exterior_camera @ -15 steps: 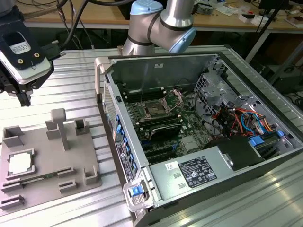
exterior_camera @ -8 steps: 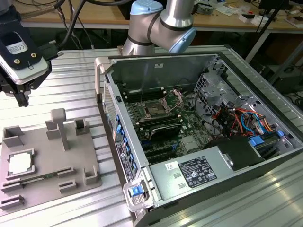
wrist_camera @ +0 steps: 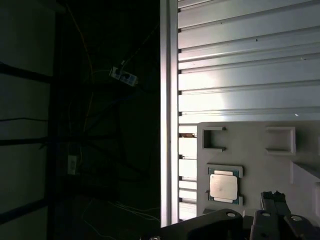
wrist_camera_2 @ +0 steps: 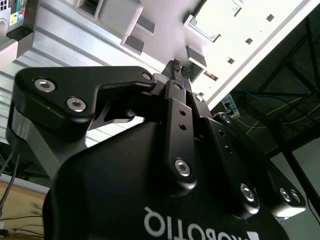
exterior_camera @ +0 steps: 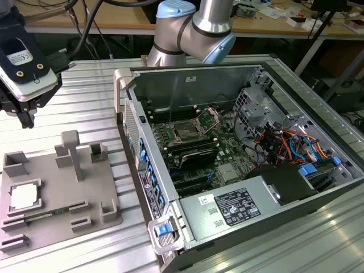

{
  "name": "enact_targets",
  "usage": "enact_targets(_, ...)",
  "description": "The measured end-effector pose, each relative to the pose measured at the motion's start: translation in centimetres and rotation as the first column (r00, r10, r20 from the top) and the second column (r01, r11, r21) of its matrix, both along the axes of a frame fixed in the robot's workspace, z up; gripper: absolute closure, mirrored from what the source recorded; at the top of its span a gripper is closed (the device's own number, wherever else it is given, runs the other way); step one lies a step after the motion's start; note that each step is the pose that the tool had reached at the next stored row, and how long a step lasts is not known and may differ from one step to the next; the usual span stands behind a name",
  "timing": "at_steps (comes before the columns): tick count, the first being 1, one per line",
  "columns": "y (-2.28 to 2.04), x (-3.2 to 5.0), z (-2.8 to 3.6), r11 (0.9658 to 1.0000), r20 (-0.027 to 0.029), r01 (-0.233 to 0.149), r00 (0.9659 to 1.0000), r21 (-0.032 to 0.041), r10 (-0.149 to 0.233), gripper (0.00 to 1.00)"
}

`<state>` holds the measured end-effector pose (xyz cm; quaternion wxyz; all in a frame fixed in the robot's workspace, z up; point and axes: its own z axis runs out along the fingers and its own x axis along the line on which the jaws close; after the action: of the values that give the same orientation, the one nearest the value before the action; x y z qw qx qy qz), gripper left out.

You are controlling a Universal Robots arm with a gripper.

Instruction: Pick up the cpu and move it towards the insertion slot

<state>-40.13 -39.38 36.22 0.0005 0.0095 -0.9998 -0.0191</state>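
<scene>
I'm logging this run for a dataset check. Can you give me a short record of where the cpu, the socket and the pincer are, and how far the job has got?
cpu: lying flat in a recess of the grey tray, at the exterior view's left
insertion slot: on the green board inside the open computer case, to the exterior view's right of the tray
pincer: shut, holding nothing, in the air near the tray, apart from the cpu
progress: cpu not yet picked up
</scene>
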Motion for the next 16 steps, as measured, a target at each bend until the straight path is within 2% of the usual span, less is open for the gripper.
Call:
enact_targets(7,0.01,-0.54,0.00,1.0000,0.0004,0.000,1.0000,0.0001,0.000,0.89)
enact_targets(16,0.00,-1.70,0.01,1.0000,0.0028,0.000,1.0000,0.0000,0.000,0.89)
